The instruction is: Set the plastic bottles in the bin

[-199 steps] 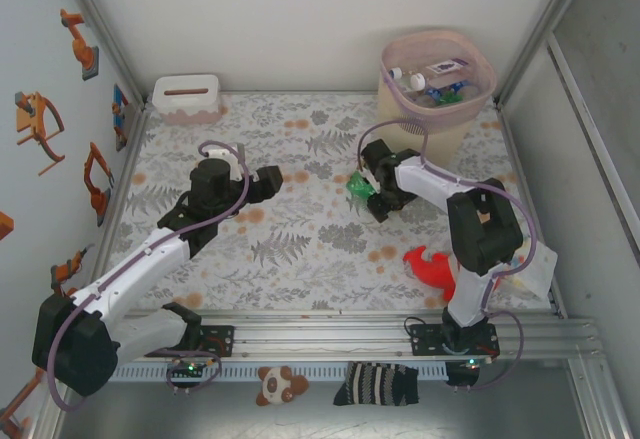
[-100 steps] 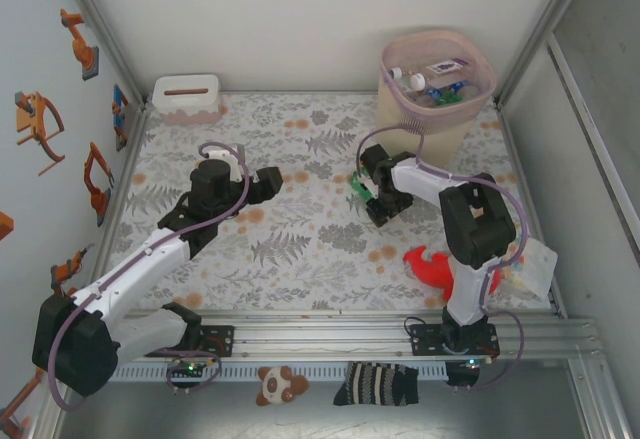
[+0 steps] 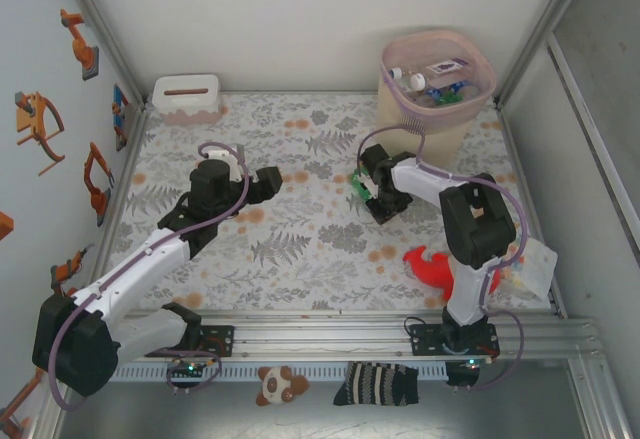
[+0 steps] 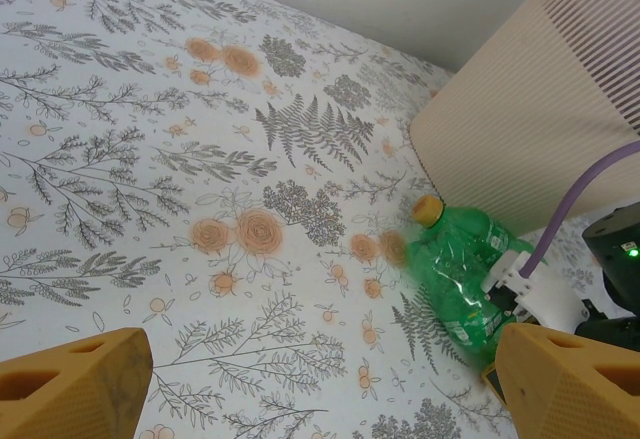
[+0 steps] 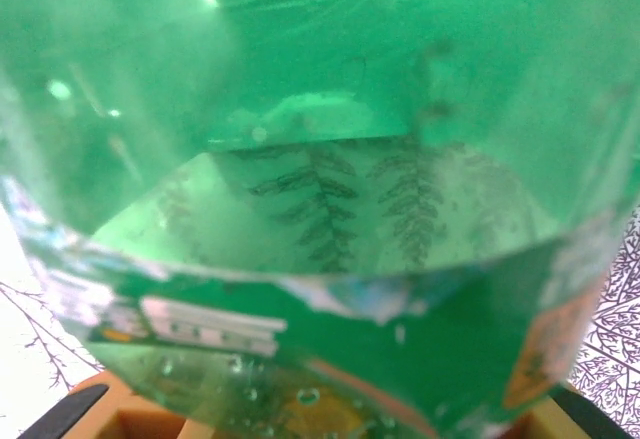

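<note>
1. Grasping a green bottle (image 4: pixel 460 279), the right fingers (image 5: pixel 105 421) sit either side of its body. In the right wrist view the green plastic spans the whole gap between them, and the fern print shows through it.
2. That green bottle is tilted with its yellow cap (image 4: pixel 428 209) pointing away from the right arm (image 3: pixel 470 224). It is near the foot of the bin (image 3: pixel 432 127), on the side facing the tabletop's middle.
3. Whether the bottle rests on the floral tabletop (image 3: pixel 300 249) or is just clear of it, I cannot tell.
4. The bin stands at the far right corner of the tabletop, beige with a pale pink rim. Several other bottles (image 3: pixel 432 84) lie inside it, among them clear ones and a green one.
5. The left fingers (image 4: pixel 70 384) are released, spread wide apart, with bare tabletop between them.
6. The left arm (image 3: pixel 150 259) stretches from the near left corner toward the middle, its end pointing at the green bottle but well apart from it.
7. A white box (image 3: pixel 187 99) with a slot sits at the far left corner.
8. A red plush toy (image 3: pixel 432 267) lies near the right arm's base.
</note>
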